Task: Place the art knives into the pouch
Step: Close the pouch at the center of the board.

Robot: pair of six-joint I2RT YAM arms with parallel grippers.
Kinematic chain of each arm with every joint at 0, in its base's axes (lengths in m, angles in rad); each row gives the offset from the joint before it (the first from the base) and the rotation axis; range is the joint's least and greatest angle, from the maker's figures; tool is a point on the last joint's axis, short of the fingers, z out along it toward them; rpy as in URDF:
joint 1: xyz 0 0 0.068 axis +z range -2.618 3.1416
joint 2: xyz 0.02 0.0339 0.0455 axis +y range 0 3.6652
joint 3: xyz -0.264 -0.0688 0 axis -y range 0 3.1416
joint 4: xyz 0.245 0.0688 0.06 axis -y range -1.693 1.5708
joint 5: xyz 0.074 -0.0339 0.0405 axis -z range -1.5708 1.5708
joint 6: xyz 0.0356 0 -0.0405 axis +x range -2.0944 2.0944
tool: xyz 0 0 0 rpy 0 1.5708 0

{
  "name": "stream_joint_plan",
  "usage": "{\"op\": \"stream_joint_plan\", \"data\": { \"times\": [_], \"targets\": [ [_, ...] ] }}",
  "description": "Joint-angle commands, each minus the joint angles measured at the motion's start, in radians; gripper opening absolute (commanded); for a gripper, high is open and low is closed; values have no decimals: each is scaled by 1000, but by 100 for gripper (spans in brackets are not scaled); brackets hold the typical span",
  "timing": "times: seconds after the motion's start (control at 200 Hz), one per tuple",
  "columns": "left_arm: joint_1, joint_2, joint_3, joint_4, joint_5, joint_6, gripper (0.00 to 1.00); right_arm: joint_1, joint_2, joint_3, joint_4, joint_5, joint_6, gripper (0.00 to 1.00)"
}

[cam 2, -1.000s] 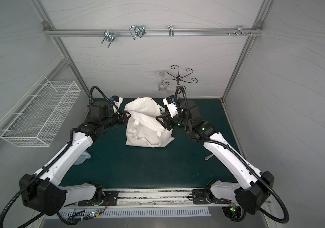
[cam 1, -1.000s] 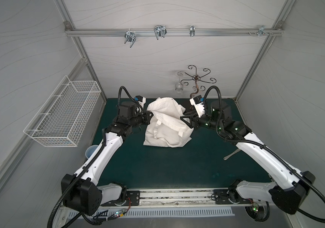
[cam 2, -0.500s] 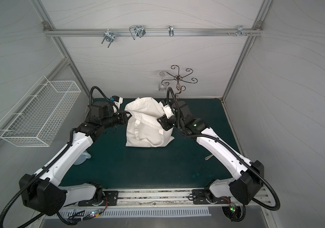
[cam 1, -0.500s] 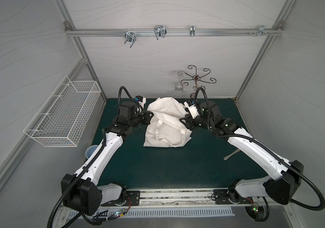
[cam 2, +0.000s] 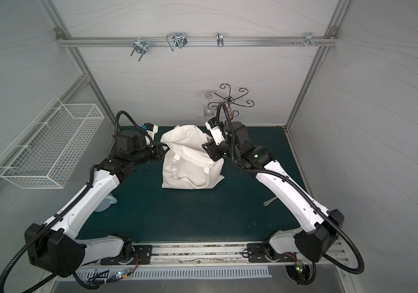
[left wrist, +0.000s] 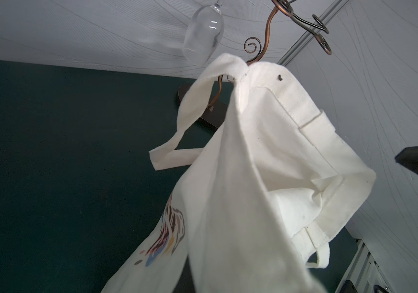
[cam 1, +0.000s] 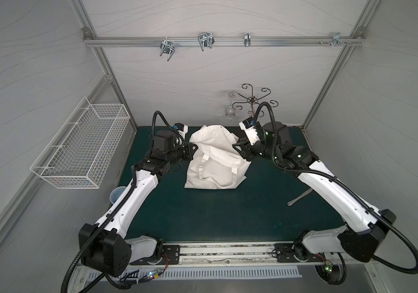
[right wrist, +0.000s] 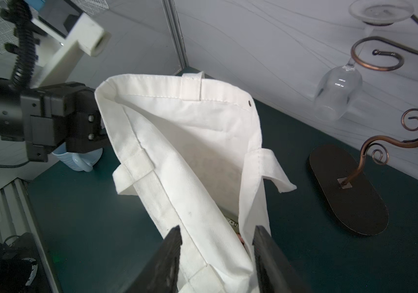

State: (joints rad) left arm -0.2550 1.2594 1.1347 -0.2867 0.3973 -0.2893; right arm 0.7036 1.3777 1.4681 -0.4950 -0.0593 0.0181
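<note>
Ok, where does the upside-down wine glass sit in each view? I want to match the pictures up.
Top view: wine glass hanging at the back wall, behind the pouch.
Top view: wine glass in the same place, behind the pouch.
Left wrist: wine glass at the top edge, near the middle.
Right wrist: wine glass in the upper right.
Shared landmark: the copper scroll rack that it hangs from.
</note>
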Motion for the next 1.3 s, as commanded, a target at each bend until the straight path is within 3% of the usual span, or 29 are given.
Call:
{"op": "stream_joint_plan", "data": {
  "times": [0.0, 0.075, 0.105, 0.16, 0.205, 0.585, 0.785, 0.93, 1.035, 1.116, 1.206, 1.296],
  "targets": [
    [7, -8, 31, 78, 21, 2, 1, 6, 47, 10, -42, 17, -24, 49],
    [7, -9, 33, 77, 21, 2, 1, 6, 67, 9, -36, 55, -33, 48],
    [7, -8, 33, 78, 22, 1, 1, 4, 77, 11, -36, 64, -36, 44],
    [6, -8, 35, 78, 24, 1, 0, -2, 96, 22, -42, 74, -38, 27],
    [7, -11, 34, 79, 24, -1, 0, -10, 105, 31, -48, 94, -29, 0],
    [7, -51, 37, 47, 8, 2, 0, -184, -40, 18, -105, 126, -5, 0],
    [7, -74, 26, 34, -3, 4, 0, -318, -31, 14, -148, 124, 22, 0],
    [6, -80, 24, 19, -12, 7, 0, -332, -18, 21, -152, 114, 28, 0],
    [7, -77, 23, 24, -5, -1, 0, -332, -43, 7, -114, 42, 30, 0],
    [7, -71, 22, 27, 2, -7, 0, -342, -75, -4, -78, -32, 24, 32],
    [7, -69, 23, 32, 11, -10, 0, -400, -106, -20, -41, -160, 32, 59],
    [7, -68, 22, 31, 14, -10, 0, -505, -126, -37, -23, -262, 45, 69]
  ]
}}
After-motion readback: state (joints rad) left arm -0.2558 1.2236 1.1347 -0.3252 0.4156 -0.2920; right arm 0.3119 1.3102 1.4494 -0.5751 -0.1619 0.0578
